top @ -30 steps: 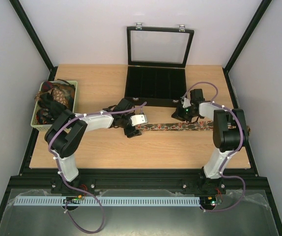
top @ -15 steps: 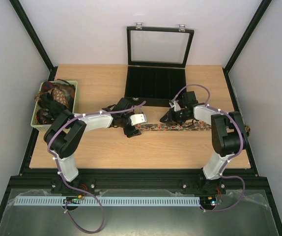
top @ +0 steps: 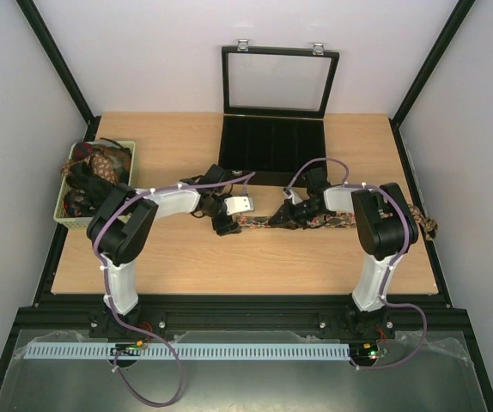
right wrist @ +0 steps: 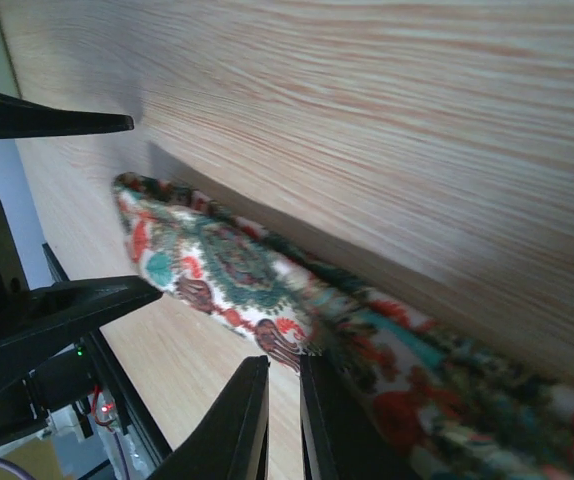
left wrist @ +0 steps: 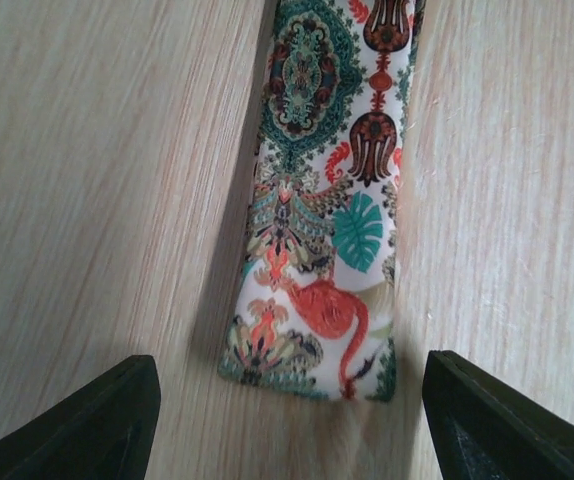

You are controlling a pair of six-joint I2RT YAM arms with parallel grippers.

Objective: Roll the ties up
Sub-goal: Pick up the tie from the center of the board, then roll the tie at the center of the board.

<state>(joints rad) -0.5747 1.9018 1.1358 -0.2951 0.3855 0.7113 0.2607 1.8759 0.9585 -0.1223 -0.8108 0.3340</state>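
Reaching in from the near edge of the bench [top: 229, 266], both my arms bend toward the middle. My left jaws are spread wide, with a finger [left wrist: 77, 425] on either side of the narrow end of a tie [left wrist: 317, 250] that lies flat on the wood. Neither finger touches the cloth. The tie is pale, printed with green, red and orange paisley. It runs from that end rightward across the bench, and its other end droops over the right edge. My right jaws are almost pressed together, pinching one edge of this same tie a little way along from the narrow end. There the cloth is lifted off the wood and throws a shadow beneath it. Farther back on the left, a green basket [top: 124, 148] holds other ties [top: 100, 163] in a heap. At the back stands a black case [top: 272, 148] with its compartments showing and its glass lid [top: 279, 81] upright.
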